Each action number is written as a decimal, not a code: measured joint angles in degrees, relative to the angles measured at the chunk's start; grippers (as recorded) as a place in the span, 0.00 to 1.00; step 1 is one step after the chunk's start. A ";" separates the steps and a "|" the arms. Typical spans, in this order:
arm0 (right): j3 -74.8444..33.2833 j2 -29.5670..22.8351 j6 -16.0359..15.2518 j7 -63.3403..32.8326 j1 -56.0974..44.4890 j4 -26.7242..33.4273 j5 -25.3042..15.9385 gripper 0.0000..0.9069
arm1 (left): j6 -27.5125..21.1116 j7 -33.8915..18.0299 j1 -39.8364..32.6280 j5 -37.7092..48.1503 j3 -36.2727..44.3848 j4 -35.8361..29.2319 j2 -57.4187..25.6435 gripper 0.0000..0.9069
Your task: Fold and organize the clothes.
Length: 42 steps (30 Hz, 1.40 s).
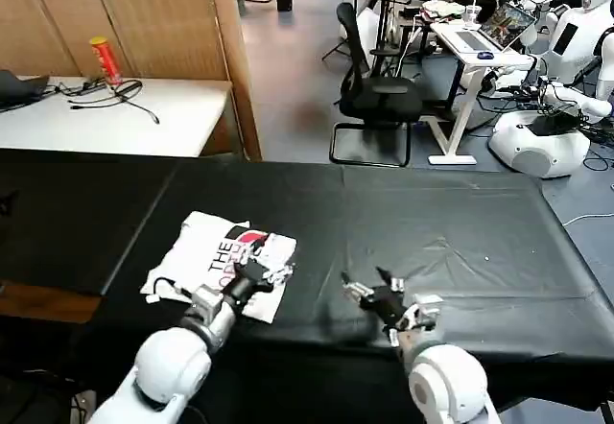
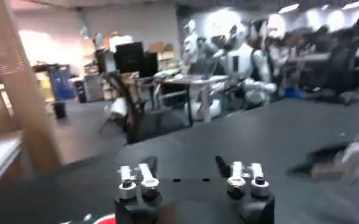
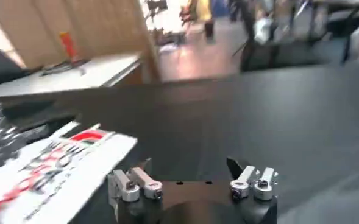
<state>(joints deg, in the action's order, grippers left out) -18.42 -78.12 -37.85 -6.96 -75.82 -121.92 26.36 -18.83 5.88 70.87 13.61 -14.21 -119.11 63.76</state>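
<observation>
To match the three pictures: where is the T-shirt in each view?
Head view: T-shirt folded, print up, on the black cloth, partly under the left gripper.
Left wrist view: a red-and-white sliver, probably it.
Right wrist view: T-shirt, beside the right gripper.
Shared landmark: black cloth.

We see a black table cloth [image 1: 432, 223], at eleven o'clock a red can [image 1: 105, 59] on a white desk [image 1: 115, 122], at one o'clock a black office chair [image 1: 379, 93]
</observation>
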 joint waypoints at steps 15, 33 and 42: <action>11.23 -2.69 1.18 3.54 9.63 11.82 1.88 0.88 | 5.49 -0.70 4.05 -3.57 -3.91 -0.76 -0.82 0.97; 11.87 -4.23 2.10 5.45 12.51 18.58 2.50 0.00 | 7.98 -0.78 6.56 0.42 -11.23 -1.97 -2.65 0.97; 6.52 -0.07 0.55 3.66 8.94 13.41 3.88 0.00 | 9.47 -1.21 7.65 1.18 -13.58 -0.23 -2.68 0.97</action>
<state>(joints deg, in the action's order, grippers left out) -11.90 -78.18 -37.30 -3.31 -66.89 -108.51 30.25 -9.36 4.67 78.52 14.79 -27.79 -119.34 61.08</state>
